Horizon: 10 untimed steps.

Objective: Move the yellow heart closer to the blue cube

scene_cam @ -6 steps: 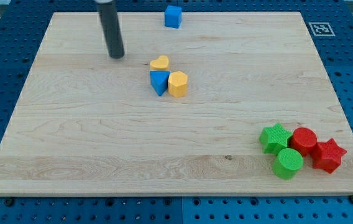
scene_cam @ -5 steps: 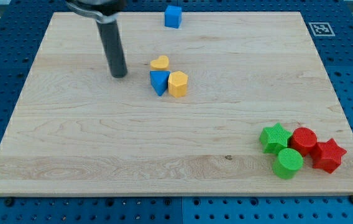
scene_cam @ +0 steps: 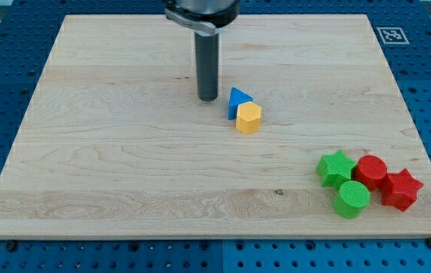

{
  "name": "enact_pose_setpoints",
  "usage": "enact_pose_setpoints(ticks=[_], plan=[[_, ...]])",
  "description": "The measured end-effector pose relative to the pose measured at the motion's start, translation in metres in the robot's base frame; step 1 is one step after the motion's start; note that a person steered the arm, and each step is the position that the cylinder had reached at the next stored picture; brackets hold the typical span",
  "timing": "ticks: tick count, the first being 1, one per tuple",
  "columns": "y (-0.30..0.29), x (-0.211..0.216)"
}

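Observation:
My tip (scene_cam: pixel 208 98) stands on the wooden board (scene_cam: pixel 86 167) a little above its middle. A blue triangular block (scene_cam: pixel 237 100) lies just to the right of the tip, with a small gap. A yellow hexagonal block (scene_cam: pixel 248 118) touches the blue triangle at its lower right. The yellow heart does not show anywhere in the view; the rod may hide it. The blue cube does not show either; the arm's head covers the spot at the view's top.
Near the board's bottom right corner sits a cluster: a green star (scene_cam: pixel 335 167), a red cylinder (scene_cam: pixel 370 171), a green cylinder (scene_cam: pixel 350 199) and a red star (scene_cam: pixel 401 189). A marker tag (scene_cam: pixel 390 35) is at the top right corner.
My tip has moved right and slightly down. The blue triangle and yellow hexagon have shifted right and down. The yellow heart and the blue cube have gone out of sight.

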State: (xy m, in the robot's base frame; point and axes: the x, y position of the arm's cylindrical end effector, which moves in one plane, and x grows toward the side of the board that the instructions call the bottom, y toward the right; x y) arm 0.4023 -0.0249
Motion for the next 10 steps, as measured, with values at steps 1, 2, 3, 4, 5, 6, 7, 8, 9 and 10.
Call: enact_pose_setpoints(ticks=[1, 2, 3, 4, 5, 6, 7, 8, 9, 10], plan=[[0.007, 0.000], [0.012, -0.003], [0.012, -0.014], [0.012, -0.030], [0.012, -0.050], [0.012, -0.071], [0.012, -0.096], [0.012, -0.111], [-0.010, -0.111], [-0.036, -0.104]])
